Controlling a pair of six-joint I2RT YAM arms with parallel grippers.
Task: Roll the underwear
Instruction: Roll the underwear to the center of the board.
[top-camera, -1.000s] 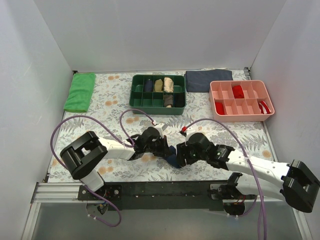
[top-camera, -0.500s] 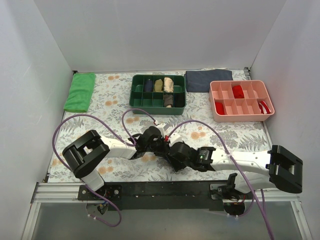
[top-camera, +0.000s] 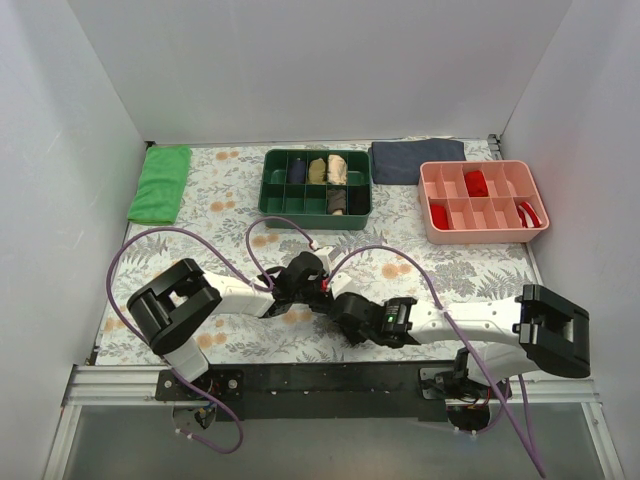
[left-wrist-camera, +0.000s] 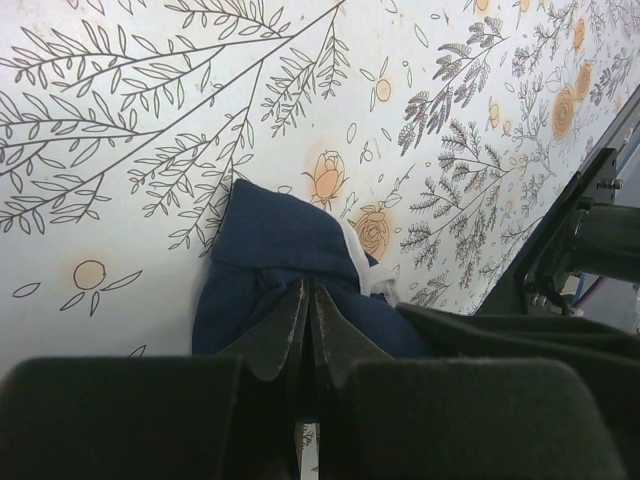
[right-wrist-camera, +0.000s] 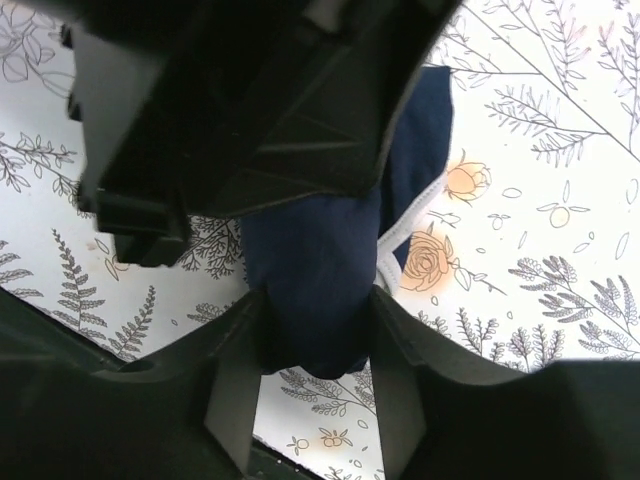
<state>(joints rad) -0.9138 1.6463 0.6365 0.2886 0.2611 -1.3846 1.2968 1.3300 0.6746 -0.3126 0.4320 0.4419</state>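
one change: right tool (right-wrist-camera: 315, 322) slid leftward, clamping the underwear (right-wrist-camera: 335, 235).

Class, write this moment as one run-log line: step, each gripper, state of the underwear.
step: roll underwear | left gripper: shut on underwear | right gripper: closing on underwear | underwear: bunched on table

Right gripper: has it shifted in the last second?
Yes. In the top view the right gripper has slid left, from below the green tray's right end toward its middle, nearer the left gripper.
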